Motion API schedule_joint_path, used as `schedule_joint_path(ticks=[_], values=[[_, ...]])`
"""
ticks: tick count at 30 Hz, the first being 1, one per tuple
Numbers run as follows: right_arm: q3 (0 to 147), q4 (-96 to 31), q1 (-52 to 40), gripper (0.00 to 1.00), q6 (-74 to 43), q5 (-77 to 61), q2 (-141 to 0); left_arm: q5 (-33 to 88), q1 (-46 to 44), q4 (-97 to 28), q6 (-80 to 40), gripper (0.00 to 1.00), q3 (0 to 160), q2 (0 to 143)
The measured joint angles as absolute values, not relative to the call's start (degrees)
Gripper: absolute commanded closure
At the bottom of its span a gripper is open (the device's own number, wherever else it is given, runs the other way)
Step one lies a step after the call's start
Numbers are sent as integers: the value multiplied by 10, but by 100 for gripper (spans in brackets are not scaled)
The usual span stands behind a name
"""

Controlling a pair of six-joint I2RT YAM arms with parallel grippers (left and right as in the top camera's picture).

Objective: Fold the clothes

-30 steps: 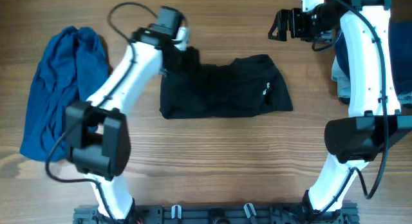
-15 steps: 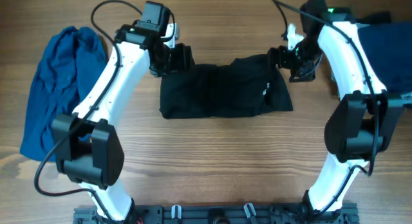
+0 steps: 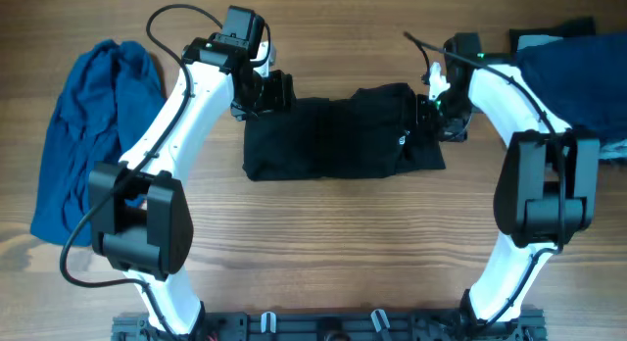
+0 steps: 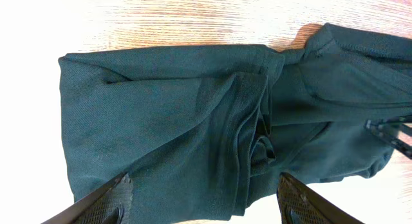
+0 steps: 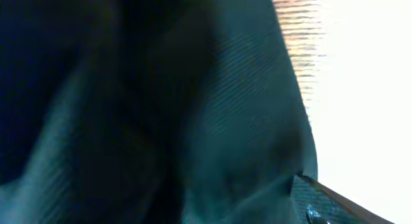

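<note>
The fingers (image 4: 114, 197) of your left gripper (image 4: 207, 197) are standing wide apart, released and gripping nothing, hovering over the upper left corner of the black T-shirt (image 3: 338, 135). The shirt is lying bunched in a rough rectangle on the wooden table (image 3: 323, 243), between your two arms. Your right gripper (image 3: 439, 108) is sitting at the shirt's right edge. Only one finger (image 5: 325, 208) is showing against the cloth, and the gripper is still closing, not yet grasping. A bright blue garment (image 3: 93, 135) is lying far left, and a dark navy garment (image 3: 573, 57) upper right.
</note>
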State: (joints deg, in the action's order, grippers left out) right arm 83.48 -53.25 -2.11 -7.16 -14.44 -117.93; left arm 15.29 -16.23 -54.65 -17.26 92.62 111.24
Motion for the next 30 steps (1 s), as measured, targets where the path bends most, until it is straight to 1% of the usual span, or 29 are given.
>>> schedule_joint_path(ticks=[1,2,3,4,5,6,7,14,20,24,26,30], values=[[828,-523,-21,32,-75,-142,-1179,153,-162,-547,-173,28,926,1112],[824,-519,-21,43,-74,-140,-1179,153,-162,-547,-173,28,926,1112],[818,-514,-21,63,-79,-139,-1179,153,-162,-547,-173,28,926,1112],[816,-512,-21,72,-80,-138,-1179,153,-162,-547,-173,28,926,1112],[814,-510,-21,85,-80,-139,-1179,153,-162,-547,-173,28,926,1112],[814,-508,-22,93,-80,-139,-1179,153,-162,-547,-173,28,926,1112],[814,-505,-23,96,-80,-139,-1179,153,-162,-547,-173,28,926,1112],[814,-505,-15,96,-94,-139,-1179,153,-162,-547,-173,28,926,1112],[815,-534,37,96,-86,-147,-1172,153,-162,-547,-173,29,926,1112],[815,-537,69,96,-68,-176,-1139,153,-162,-547,-173,29,926,1112],[815,-538,72,96,-62,-189,-1110,153,-162,-548,-173,31,926,1112],[819,-540,51,96,-51,-205,-1068,153,-162,-550,-173,31,926,1112]])
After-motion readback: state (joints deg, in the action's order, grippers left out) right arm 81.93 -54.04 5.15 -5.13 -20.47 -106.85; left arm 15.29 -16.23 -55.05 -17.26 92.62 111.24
